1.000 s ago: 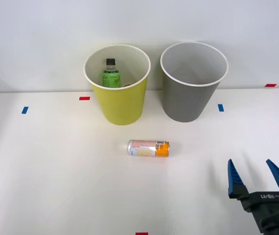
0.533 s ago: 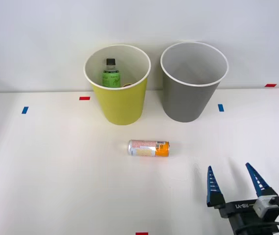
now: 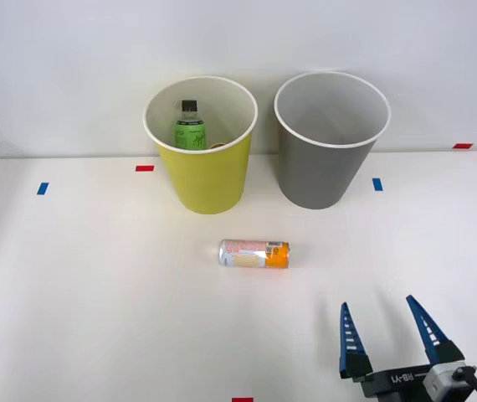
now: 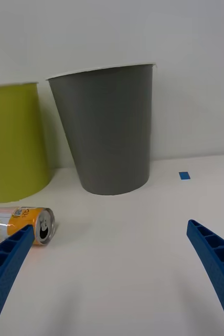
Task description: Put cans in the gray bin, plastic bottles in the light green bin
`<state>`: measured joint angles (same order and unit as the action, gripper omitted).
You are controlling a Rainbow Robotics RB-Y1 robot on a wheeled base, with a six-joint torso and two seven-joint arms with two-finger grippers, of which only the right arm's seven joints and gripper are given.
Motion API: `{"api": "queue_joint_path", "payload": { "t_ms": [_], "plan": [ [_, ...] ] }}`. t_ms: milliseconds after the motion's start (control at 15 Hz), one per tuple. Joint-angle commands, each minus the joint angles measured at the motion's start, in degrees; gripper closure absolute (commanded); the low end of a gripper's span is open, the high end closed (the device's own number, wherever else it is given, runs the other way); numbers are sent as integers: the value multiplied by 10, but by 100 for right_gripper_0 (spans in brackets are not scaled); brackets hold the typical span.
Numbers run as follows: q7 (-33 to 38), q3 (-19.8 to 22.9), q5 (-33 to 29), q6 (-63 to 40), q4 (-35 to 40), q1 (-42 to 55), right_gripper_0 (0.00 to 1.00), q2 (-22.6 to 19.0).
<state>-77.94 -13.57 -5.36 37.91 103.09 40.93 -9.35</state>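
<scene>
Item: slim pink-and-orange aluminium can (image 3: 254,254), lying sideways at frame centre, ungrasped. Right gripper (image 3: 387,332), lower right, fingers wide apart, empty. Step: approach. Next: reach left, straddle can; tall gray bin (image 3: 331,139) upper right.

— What do we see apart from the job's own things?

— A white counter (image 3: 96,318) running back to a plain white wall (image 3: 71,67).

— Any marks on it?

— Small tape pieces. We find a blue one (image 3: 43,188) far left, a red one (image 3: 144,168) a little to its right, another blue one (image 3: 377,184) on the right, a red one (image 3: 463,146) at the far right edge, and a red one (image 3: 242,399) at the near edge.
</scene>
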Motion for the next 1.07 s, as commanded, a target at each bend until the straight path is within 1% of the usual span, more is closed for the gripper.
{"api": "queue_joint_path", "payload": {
  "t_ms": [67,200,333,533,800,867,1067],
  "plan": [
    [-130,-44,75,16,0,9,0,-28],
    [-190,-58,95,20,0,16,0,-35],
    [-218,-57,99,20,0,27,0,-35],
    [-215,-68,105,20,1,43,0,-52],
    [-213,-120,178,20,0,50,0,-92],
    [-215,-125,191,20,0,52,0,-97],
    [-217,-124,197,21,0,71,0,-96]
  ]
}}
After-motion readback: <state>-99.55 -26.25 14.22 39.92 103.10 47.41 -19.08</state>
